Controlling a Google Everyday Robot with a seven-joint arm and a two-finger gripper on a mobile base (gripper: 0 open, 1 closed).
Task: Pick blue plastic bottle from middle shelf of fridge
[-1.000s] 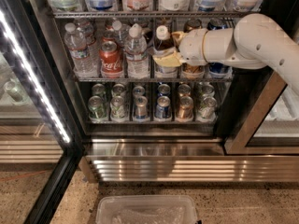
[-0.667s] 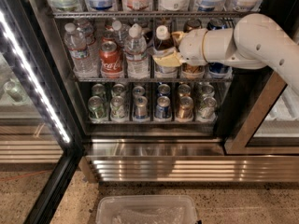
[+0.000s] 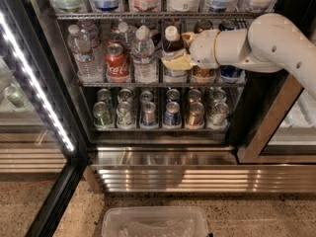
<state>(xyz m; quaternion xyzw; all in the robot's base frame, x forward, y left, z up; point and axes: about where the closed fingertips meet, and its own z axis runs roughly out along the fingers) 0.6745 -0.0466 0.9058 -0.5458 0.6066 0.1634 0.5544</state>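
Now the tool is sitting at the blue plastic bottle, grip impossible to tell; drawing it straight out looks wisest

gripper at the blue plastic bottle on the middle shelf: tan-yellow, on a white arm. Bottle: dark brown liquid, white cap. Shelf: chrome wire. cola can: red, white script. fridge frame black, LED strip white, base grille steel. floor: speckled beige.
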